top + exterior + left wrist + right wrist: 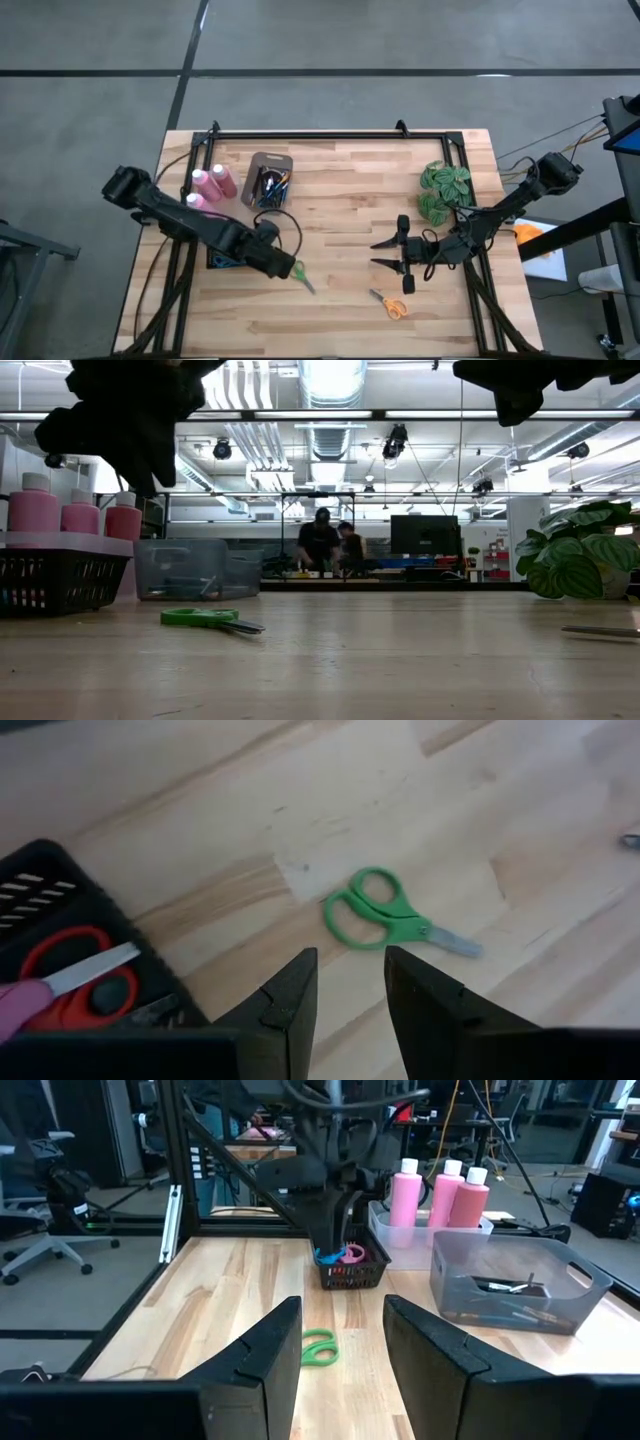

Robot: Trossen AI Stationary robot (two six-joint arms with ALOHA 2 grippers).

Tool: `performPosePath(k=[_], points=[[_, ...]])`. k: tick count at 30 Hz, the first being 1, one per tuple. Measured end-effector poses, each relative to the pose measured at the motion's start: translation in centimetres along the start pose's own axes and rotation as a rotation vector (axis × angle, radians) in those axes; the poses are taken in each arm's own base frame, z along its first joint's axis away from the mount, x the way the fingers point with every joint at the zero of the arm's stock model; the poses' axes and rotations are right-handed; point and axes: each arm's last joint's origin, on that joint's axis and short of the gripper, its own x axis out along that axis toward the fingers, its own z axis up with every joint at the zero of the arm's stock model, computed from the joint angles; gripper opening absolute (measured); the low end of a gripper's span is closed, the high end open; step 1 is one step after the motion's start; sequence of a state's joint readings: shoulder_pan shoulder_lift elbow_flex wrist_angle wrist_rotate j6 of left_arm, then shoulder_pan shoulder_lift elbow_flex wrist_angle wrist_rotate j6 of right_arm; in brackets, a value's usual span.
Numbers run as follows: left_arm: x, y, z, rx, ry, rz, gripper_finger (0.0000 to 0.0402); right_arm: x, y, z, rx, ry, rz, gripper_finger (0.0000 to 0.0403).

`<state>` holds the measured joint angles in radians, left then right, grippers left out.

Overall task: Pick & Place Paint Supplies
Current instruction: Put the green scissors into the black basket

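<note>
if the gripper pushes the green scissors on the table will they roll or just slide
Probably slide: the green scissors lie flat and closed on the smooth wooden table. They look rigid and light, so a push off-centre would likely spin them. The thin profile may make pinching awkward.

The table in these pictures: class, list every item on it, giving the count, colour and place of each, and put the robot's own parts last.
Pink bottles: three, pink with white caps, far left part of the table.
Grey bin: one, translucent grey, holds brushes, right of the bottles.
Black basket: one, black mesh, holds red-handled and other scissors, under the left arm.
Green scissors: one, green handles, on bare wood just ahead of the left arm.
Orange scissors: one, orange handles, near edge, centre-right.
Plant: one, green leaves, far right.
Table: one, light wood.
Left end effector: one, dark, fingers apart, empty, above the green scissors.
Right end effector: one, dark, fingers apart, empty, right of centre.
</note>
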<state>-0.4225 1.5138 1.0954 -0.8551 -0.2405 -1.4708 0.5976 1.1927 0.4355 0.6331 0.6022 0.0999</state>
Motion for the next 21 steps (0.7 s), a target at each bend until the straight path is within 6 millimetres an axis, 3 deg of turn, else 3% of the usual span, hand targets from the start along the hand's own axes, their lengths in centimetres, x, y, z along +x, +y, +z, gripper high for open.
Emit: performPosePath(k=[7, 15, 21], points=[[2.1, -2.2, 0.3, 0.011, 0.025, 0.048, 0.0120, 0.0, 0.0, 0.0, 0.000, 0.001, 0.000, 0.0142], [6.9, -1.8, 1.0, -0.087, 0.195, 0.192, 0.0120, 0.0, 0.0, 0.0, -0.002, 0.001, 0.000, 0.0142], [8.9, -1.8, 1.4, -0.060, 0.238, 0.203, 0.0119, 0.0, 0.0, 0.0, 0.001, 0.001, 0.000, 0.0142]])
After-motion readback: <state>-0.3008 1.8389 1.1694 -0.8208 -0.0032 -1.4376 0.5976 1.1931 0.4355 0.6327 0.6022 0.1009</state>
